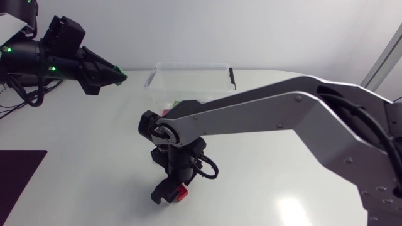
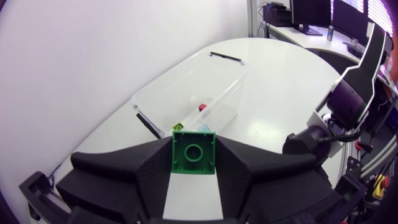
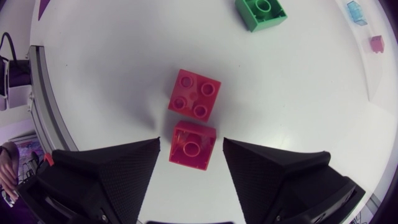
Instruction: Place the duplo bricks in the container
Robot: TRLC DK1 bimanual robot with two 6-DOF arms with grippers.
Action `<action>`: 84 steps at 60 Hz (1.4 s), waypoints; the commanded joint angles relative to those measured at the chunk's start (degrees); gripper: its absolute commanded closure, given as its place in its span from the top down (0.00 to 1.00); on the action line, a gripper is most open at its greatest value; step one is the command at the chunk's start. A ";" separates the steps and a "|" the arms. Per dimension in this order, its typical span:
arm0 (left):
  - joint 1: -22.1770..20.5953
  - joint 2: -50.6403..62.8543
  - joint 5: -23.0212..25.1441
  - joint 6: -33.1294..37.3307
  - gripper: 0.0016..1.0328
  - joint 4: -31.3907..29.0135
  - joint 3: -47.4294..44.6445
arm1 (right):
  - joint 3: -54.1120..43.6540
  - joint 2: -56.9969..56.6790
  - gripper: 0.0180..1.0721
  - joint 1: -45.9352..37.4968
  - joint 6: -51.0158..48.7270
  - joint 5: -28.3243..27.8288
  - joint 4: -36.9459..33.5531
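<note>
My left gripper [image 1: 119,76] hangs left of the clear container [image 1: 191,78], shut on a green duplo brick [image 2: 194,154] that shows studs-down between its fingers. The container [image 2: 186,93] lies ahead of it, with a few small coloured pieces [image 2: 202,107] inside. My right gripper [image 1: 171,193] points down at the table in front of the container. Its fingers [image 3: 124,168] stand either side of a small red brick [image 3: 193,144], each a narrow gap away from it, so it is open. A red four-stud brick [image 3: 194,94] lies just ahead, touching the small one.
Another green brick [image 3: 261,12] lies on the table further ahead of the right gripper. Light blue [image 3: 356,11] and pink [image 3: 377,42] pieces lie beyond it. My right arm [image 1: 282,110] spans the table in front of the container.
</note>
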 commanded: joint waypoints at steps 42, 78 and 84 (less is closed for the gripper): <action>-11.75 31.21 -12.34 -15.41 0.68 18.16 20.84 | 5.76 -14.03 0.18 -13.59 0.26 1.97 -5.49; -17.73 2.47 -13.92 -9.96 0.81 9.98 -8.78 | 33.62 -4.62 0.18 -27.30 -1.85 0.38 -8.48; -20.36 0.18 -15.06 -8.55 0.81 10.25 -15.29 | 36.88 -1.63 0.18 -28.00 -1.94 0.38 -8.21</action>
